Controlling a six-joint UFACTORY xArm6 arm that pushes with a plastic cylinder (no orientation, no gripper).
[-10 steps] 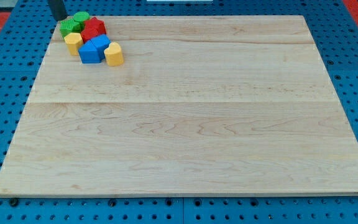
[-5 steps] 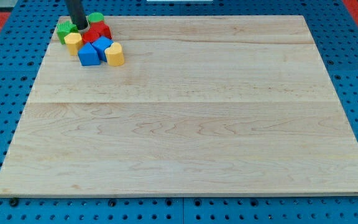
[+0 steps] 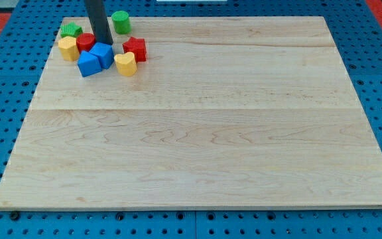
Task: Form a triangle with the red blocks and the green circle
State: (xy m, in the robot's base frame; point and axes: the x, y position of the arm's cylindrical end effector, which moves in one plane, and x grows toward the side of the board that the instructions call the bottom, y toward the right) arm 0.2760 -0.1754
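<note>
My tip (image 3: 103,42) stands in the block cluster at the view's top left, just above a blue block (image 3: 102,54). The green circle (image 3: 120,21) lies apart, up and right of the tip. A red star-shaped block (image 3: 135,49) lies to the tip's right. A second red block (image 3: 85,43) sits just left of the tip.
A green star-shaped block (image 3: 70,30) and a yellow block (image 3: 67,48) lie at the cluster's left. A second blue block (image 3: 88,64) and a yellow heart-shaped block (image 3: 125,64) lie below. The wooden board (image 3: 197,119) has blue pegboard around it.
My tip moved down and right through the cluster. The green circle slid right and slightly down, the red star right, and the blue and yellow blocks shifted down and apart.
</note>
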